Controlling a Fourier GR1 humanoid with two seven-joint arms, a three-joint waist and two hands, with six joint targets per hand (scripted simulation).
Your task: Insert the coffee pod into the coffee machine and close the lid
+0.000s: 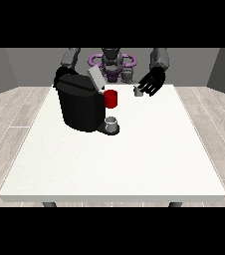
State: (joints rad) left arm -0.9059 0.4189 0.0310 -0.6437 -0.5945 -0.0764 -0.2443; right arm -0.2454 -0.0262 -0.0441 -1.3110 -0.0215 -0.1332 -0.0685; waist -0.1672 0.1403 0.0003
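No writing or brand is legible. A black coffee machine [80, 107] is shown on the white table [134, 159], lid [95, 78] raised, with a red part [111, 98] at its front and a grey cup [112, 122] on its tray. The small grey coffee pod [138, 91] is seen on the table, just beside the spread fingers of the hand at the view's right [152, 83]. The other hand is hidden behind the machine.
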